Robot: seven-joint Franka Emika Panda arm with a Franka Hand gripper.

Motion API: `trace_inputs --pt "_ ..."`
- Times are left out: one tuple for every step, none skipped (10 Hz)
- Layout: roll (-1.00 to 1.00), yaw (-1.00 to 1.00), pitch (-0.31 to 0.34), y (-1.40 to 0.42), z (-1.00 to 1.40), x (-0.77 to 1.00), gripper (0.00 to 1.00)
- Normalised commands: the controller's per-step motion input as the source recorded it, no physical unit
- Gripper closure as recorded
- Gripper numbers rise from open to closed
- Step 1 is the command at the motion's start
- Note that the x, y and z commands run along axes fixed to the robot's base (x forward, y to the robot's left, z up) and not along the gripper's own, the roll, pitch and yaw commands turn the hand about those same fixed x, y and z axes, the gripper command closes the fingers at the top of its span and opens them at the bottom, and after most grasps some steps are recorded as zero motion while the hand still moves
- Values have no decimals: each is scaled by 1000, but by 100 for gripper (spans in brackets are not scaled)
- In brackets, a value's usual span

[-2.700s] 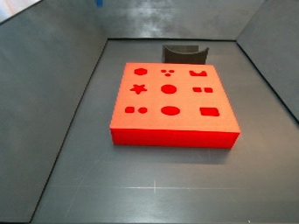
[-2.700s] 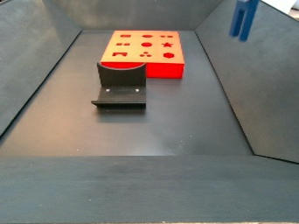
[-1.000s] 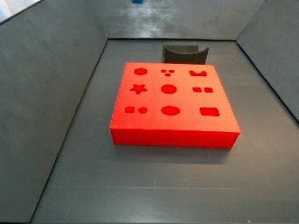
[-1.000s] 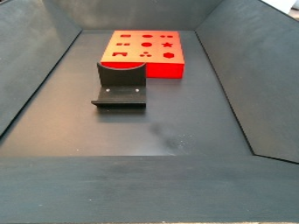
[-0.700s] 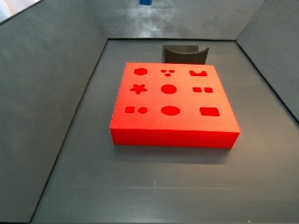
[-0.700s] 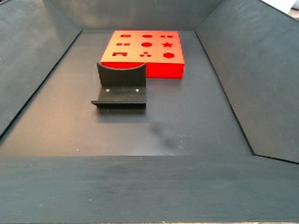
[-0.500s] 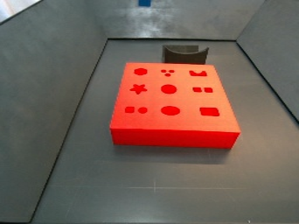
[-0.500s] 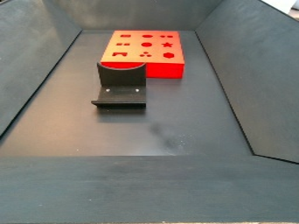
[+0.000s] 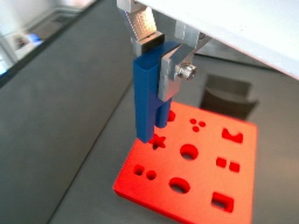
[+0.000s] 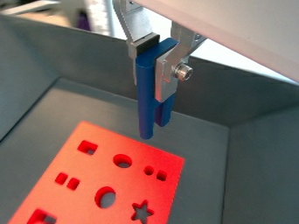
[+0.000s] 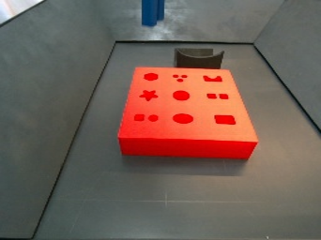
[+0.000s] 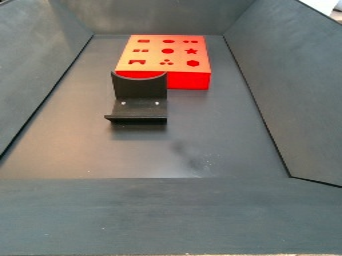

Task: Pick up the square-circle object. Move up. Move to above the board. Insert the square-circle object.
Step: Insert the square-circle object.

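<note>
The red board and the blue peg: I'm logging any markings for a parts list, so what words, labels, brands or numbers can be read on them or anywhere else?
None: no readable text in any view.
The board bears only cut-out shapes, no writing.
The peg, held in the gripper above the board, is plain blue.
The fixture is unmarked.

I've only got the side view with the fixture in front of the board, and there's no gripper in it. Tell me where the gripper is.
Observer: The gripper hangs high up; both wrist views look down past it at the board.
Operator: Report what it holds.
Observer: Its fingers are shut on the square-circle object, which hangs upright.
Operator: Say whether it's in a hole.
Observer: Not yet. In a side view the square-circle object sits at the picture's top edge, well clear of the board.
</note>
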Motion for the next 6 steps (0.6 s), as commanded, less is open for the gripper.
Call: trace_inputs --pt "0 -1000 -11 0 -346 0 100" --pt "0 -1000 0 0 -354 0 100" --pt "0 -1000 0 0 -449 0 100" --pt "29 -1000 11 0 -503 0 100" --pt "41 -1000 27 0 -529 0 100" --pt "36 -1000 21 0 -523 0 100"
